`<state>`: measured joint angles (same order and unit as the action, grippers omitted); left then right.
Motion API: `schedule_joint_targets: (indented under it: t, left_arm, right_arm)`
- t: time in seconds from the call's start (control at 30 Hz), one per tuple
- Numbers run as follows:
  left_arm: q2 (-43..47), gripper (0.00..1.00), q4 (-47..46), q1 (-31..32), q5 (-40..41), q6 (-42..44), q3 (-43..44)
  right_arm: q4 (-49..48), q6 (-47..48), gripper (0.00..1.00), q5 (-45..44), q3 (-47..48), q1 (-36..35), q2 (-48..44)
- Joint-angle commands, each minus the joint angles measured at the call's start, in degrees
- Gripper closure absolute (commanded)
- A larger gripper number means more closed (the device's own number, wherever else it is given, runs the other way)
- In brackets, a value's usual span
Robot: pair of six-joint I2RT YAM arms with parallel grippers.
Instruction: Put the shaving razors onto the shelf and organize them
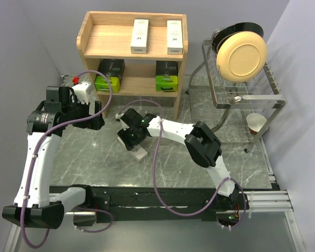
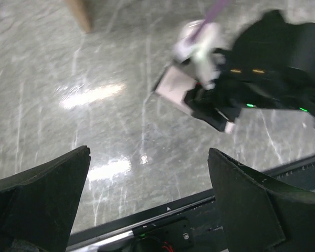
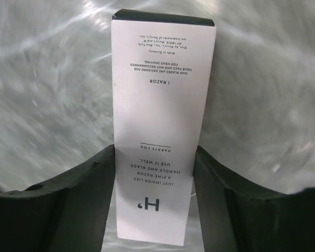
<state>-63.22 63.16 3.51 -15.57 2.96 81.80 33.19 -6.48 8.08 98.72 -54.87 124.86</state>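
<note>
Left gripper [image 2: 148,153] spread; right gripper [image 2: 202,102] on white box [image 2: 173,88].

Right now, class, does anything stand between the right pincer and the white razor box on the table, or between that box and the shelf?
Nothing visible does. The right pincer straddles the white razor box, fingers against its sides. No object lies between it and the shelf, whose top tier has room.

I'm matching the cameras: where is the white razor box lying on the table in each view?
Top external: white razor box left of centre, under the right gripper.
Left wrist: the box upper middle, blurred, partly under that gripper.
Right wrist: the box centre, between its fingers.
Shared landmark: the right gripper.
</note>
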Motion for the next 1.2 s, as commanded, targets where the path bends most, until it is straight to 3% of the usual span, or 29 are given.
schedule_joint_targets:
  t: [0.0, 0.1, 0.23, 0.43, 0.57, 0.67, 0.87, 1.17]
  left_arm:
    - [0.5, 0.0, -1.7, -2.1, 7.7, -6.0, -1.1]
    - [-0.3, 0.0, 0.2, -5.7, 11.6, -10.2, -1.8]
    - [-1.0, 0.0, 0.3, -7.0, 7.3, -12.6, -3.5]
    - [-5.5, 0.01, -1.4, -5.3, -1.5, -20.2, -8.1]
    - [-5.9, 0.01, -6.8, 3.7, -3.0, -26.9, -14.1]
    - [-6.7, 0.0, -10.9, 7.8, -4.1, -31.3, -19.6]
    - [-9.1, 0.0, -19.9, 17.0, 1.6, -42.7, -27.3]
    - [-16.9, 0.01, -25.0, 26.1, 9.7, -54.0, -29.9]
  right_arm:
    - [3.2, -23.9, 0.39, 2.5, -4.8, -1.5, -1.6]
    - [1.4, -26.3, 0.23, 2.7, -3.0, -1.1, -0.6]
    - [0.6, -23.4, 0.07, 1.5, 1.0, -0.7, -4.0]
    - [3.5, -17.5, 0.06, -0.6, -3.6, 5.8, -20.9]
    - [5.3, -12.8, 0.05, 1.1, -9.4, 12.9, -31.9]
    - [2.7, -10.7, 0.05, 1.7, -15.2, 14.2, -39.7]
    - [-1.8, -10.2, 0.05, 2.8, -24.6, 13.7, -50.5]
    - [-3.8, -7.3, 0.04, 3.4, -27.3, 13.7, -54.0]
